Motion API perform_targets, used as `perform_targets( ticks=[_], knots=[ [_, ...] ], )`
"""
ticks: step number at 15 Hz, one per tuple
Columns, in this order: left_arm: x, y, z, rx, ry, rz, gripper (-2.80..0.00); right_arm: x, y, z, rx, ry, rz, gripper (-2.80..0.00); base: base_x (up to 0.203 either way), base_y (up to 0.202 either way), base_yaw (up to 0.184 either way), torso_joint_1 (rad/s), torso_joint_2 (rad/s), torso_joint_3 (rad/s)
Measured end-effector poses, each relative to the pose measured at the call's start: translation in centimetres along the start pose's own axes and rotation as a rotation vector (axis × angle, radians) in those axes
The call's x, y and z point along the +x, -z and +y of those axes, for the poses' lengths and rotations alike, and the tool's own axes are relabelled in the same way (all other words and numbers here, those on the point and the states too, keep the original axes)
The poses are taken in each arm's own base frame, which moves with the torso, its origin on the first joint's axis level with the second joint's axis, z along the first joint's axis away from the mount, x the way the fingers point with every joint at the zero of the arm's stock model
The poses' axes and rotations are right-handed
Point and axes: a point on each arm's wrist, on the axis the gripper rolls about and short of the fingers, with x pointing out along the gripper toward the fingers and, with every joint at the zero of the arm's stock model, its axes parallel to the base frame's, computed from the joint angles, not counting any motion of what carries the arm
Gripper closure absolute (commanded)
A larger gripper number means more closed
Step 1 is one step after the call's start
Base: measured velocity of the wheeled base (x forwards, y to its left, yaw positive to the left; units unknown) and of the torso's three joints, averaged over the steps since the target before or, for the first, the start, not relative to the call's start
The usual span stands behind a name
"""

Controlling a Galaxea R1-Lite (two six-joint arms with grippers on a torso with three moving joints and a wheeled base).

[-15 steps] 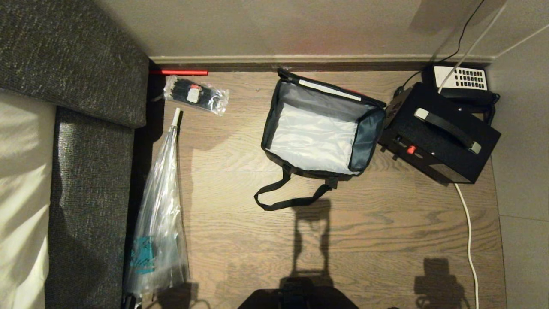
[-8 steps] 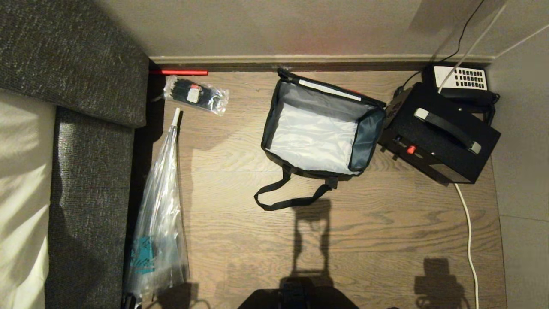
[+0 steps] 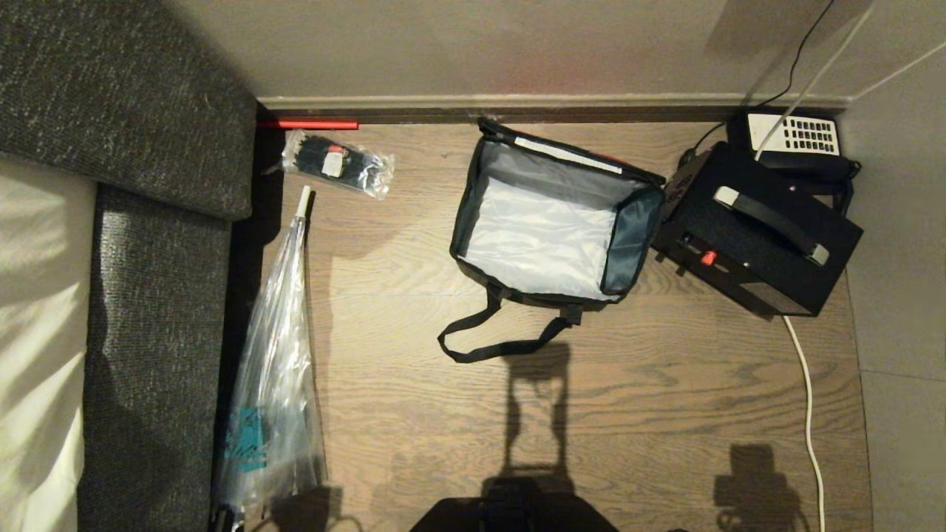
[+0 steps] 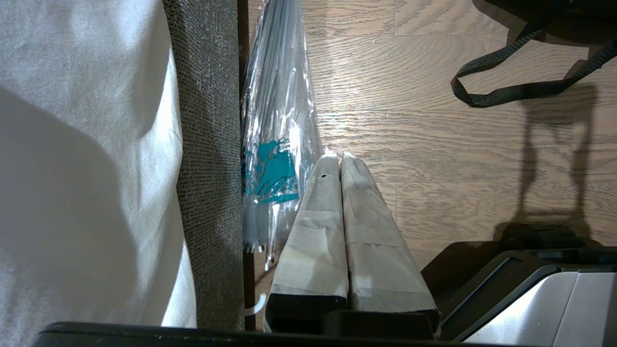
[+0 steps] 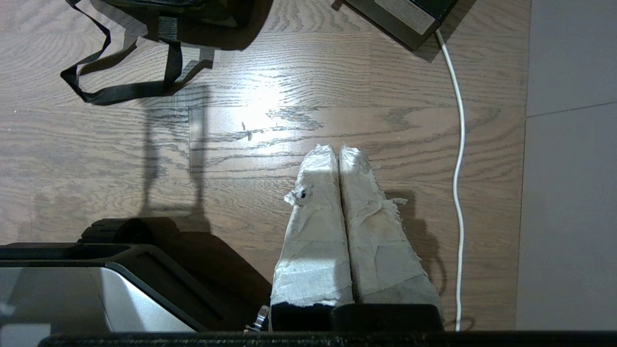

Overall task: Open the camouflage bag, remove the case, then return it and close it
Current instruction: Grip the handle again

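The camouflage bag [image 3: 539,236] stands open on the wooden floor near the back wall. Its silvery lining is bare and its lid hangs back. Its black strap [image 3: 495,343] trails toward me, and the strap also shows in the left wrist view [image 4: 506,89] and the right wrist view [image 5: 120,91]. The black case [image 3: 754,229], with a handle on top and a red button, sits on the floor touching the bag's right side. Neither gripper is in the head view. My left gripper [image 4: 340,156] and right gripper [image 5: 337,149] hang shut and empty over the floor, well short of the bag.
A black-and-white telephone [image 3: 794,137] sits behind the case, and a white cable [image 3: 809,399] runs along the floor on the right. A grey sofa [image 3: 148,295] fills the left side, with a long clear plastic umbrella [image 3: 277,384] and a small plastic bag beside it.
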Motion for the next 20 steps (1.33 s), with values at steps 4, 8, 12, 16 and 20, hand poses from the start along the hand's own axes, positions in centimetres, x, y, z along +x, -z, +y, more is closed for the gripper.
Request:
perform_targets(
  ticks=[4,8,12,16,20],
  knots=[
    [0.0,0.0,0.0,0.000,0.001,0.000,0.00,0.0,0.0,0.0,0.001,-0.001,0.001,0.00,0.000,0.000,0.000,0.000,0.00,0.000],
    [0.0,0.0,0.0,0.000,0.001,0.000,0.00,0.0,0.0,0.0,0.001,-0.001,0.001,0.00,0.000,0.000,0.000,0.000,0.00,0.000],
    [0.0,0.0,0.0,0.000,0.000,0.000,0.00,0.0,0.0,0.0,0.004,0.000,0.001,0.00,0.000,0.000,0.000,0.000,0.00,0.000],
    [0.0,0.0,0.0,0.000,0.000,0.000,0.00,-0.5,-0.7,0.0,-0.004,-0.009,0.033,0.00,0.000,0.000,0.000,0.000,0.00,0.000],
    [0.0,0.0,0.0,0.000,0.000,0.000,0.00,-3.1,-4.8,0.1,-0.071,-0.068,0.014,0.00,0.000,0.000,0.000,0.000,0.00,0.000]
  ],
)
